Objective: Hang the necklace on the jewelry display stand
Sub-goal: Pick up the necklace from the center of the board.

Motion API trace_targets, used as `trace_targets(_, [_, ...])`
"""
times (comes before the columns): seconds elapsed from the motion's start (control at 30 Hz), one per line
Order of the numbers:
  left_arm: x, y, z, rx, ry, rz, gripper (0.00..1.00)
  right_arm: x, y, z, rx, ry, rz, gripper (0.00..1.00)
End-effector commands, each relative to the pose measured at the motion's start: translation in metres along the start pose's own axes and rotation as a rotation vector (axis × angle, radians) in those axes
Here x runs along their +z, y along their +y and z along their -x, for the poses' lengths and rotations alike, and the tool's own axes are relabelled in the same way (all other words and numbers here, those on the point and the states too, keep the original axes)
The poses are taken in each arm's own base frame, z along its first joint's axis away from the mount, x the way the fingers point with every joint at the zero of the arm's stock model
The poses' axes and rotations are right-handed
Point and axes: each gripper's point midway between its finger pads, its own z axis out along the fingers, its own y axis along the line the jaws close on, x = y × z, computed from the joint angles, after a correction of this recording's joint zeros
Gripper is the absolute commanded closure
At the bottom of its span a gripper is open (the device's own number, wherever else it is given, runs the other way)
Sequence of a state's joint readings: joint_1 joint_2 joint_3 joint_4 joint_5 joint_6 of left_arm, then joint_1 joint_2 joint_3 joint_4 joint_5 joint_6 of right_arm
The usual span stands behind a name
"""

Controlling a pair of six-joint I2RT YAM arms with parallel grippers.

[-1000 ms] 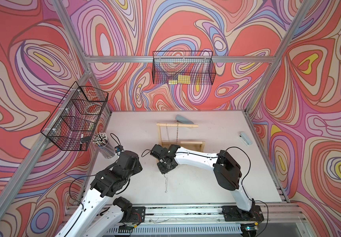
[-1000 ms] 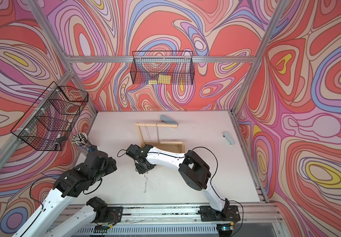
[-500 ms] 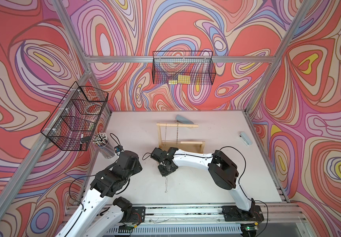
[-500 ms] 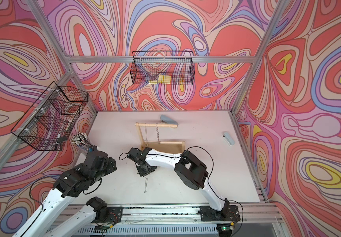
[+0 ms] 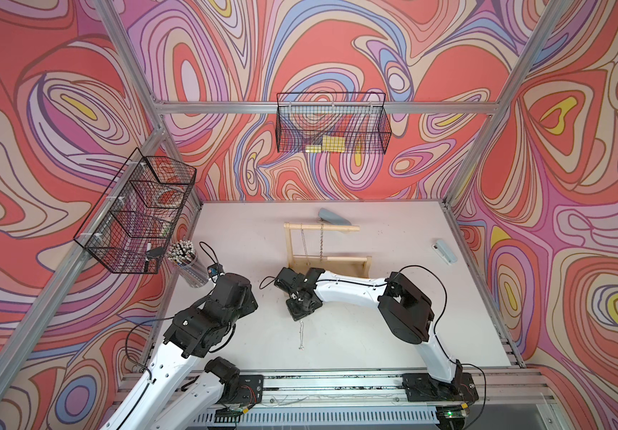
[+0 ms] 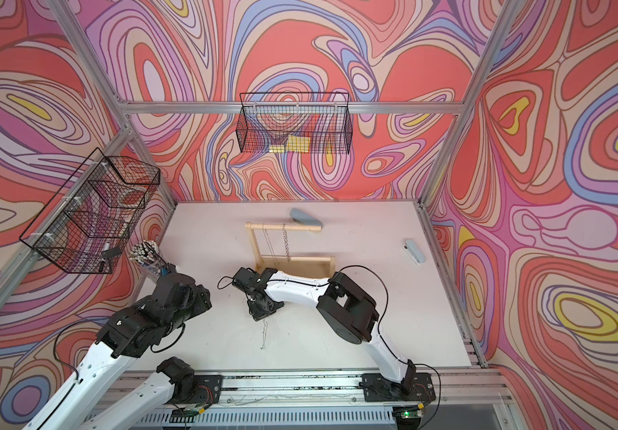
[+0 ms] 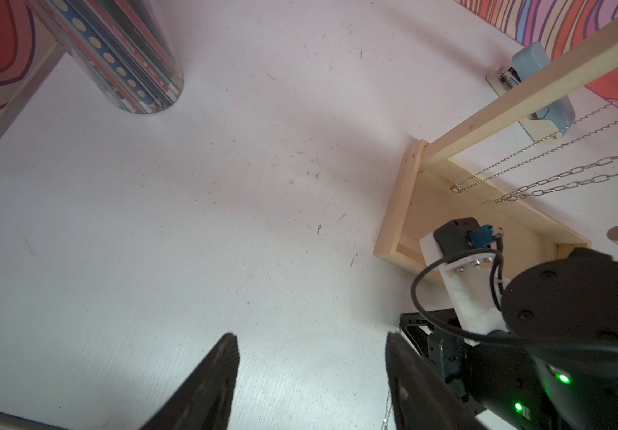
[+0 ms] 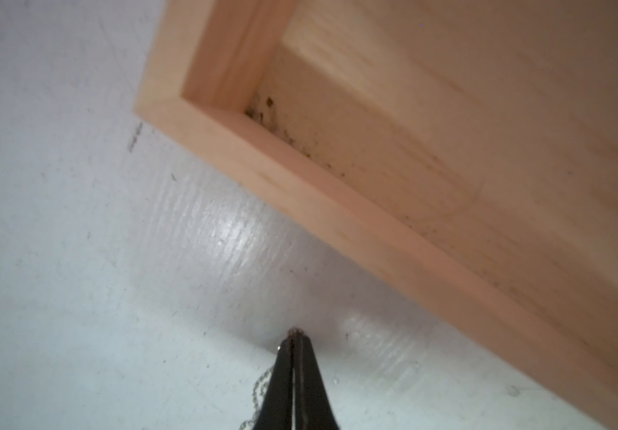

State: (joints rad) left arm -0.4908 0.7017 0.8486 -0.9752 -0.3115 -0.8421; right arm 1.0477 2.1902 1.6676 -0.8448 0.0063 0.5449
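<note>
A thin silver necklace (image 5: 301, 335) (image 6: 264, 335) lies stretched out on the white table in front of the jewelry display stand (image 5: 321, 227) (image 6: 281, 227), a pale wooden frame with a rimmed tray base (image 5: 352, 268). My right gripper (image 5: 300, 313) (image 6: 263, 312) points down at the chain's far end. In the right wrist view it (image 8: 295, 337) is shut, tips on the table, and the necklace (image 8: 259, 391) runs out from behind one finger. My left gripper (image 7: 311, 346) hangs open over bare table to the left, holding nothing.
Two other chains (image 5: 303, 242) (image 5: 321, 242) hang from the stand's top bar. A cup of pencils (image 5: 188, 260) stands at the left edge. One blue stapler (image 5: 331, 217) lies behind the stand, another (image 5: 444, 251) at the right. Wire baskets (image 5: 140, 212) (image 5: 331, 128) hang on the walls.
My right gripper has sunk onto the table at the necklace's far end and its jaws have closed. The left arm has not moved.
</note>
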Motion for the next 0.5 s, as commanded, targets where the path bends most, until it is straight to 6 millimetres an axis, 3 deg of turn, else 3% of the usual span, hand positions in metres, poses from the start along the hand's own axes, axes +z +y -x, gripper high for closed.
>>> trace_targets(0.0, [0.003,0.002,0.001,-0.005,-0.011,0.009,0.34,0.011,-0.012,-0.018,0.004,0.065,-0.044,1.00])
trace_targets(0.1, [0.004,0.002,0.000,-0.005,-0.010,0.011,0.34,-0.005,-0.009,-0.007,-0.005,0.034,-0.045,1.00])
trace_targets(0.3, [0.003,0.004,0.002,-0.001,-0.018,0.018,0.34,-0.057,-0.004,0.016,-0.016,-0.059,-0.041,1.00])
trace_targets(0.47, [0.004,0.003,0.002,0.001,-0.018,0.011,0.34,-0.092,-0.004,0.026,-0.024,-0.117,-0.037,1.00])
